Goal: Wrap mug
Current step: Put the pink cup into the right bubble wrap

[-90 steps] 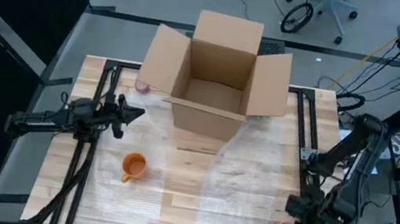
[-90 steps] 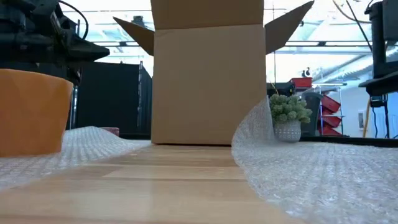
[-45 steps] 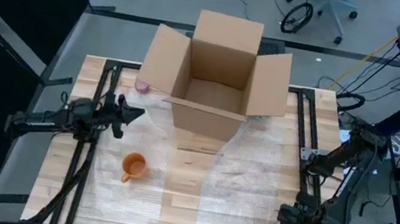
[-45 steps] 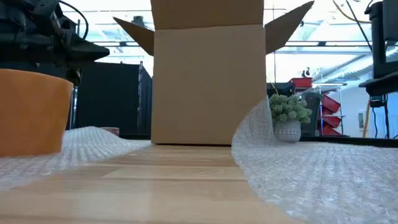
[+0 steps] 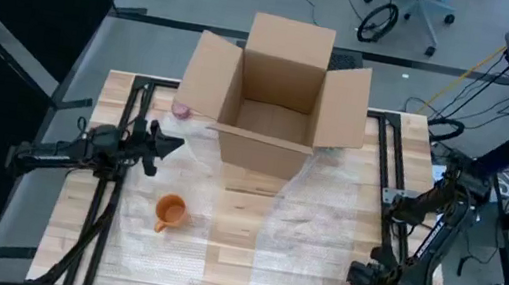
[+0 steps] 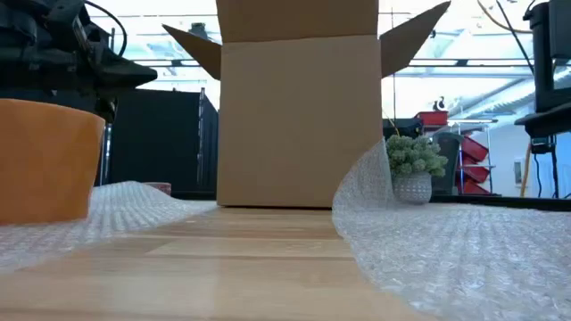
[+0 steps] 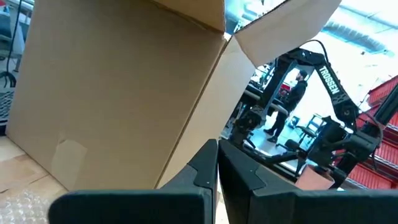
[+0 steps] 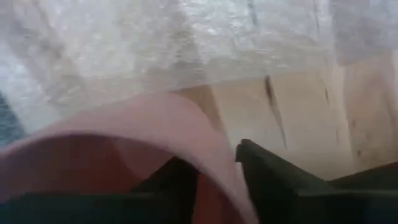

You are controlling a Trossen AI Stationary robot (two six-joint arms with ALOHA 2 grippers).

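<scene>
overhead, one orange mug (image 5: 169, 213), one open box (image 5: 277, 95), left gripper (image 5: 171, 142) shut, right gripper (image 8: 217, 168) straddling pink cup rim (image 8: 180, 124)

one open box (image 5: 277, 90) at the upper middle of the high view. two sheets of bubble wrap (image 5: 321, 235) on the table (image 5: 228, 250), one at lower left, one at lower right. one orange mug (image 5: 169, 213) left of centre; a pink mug (image 8: 124, 155) fills the right wrist view. one potted plant (image 6: 412, 169) at the right of the low view. two arms.
</scene>
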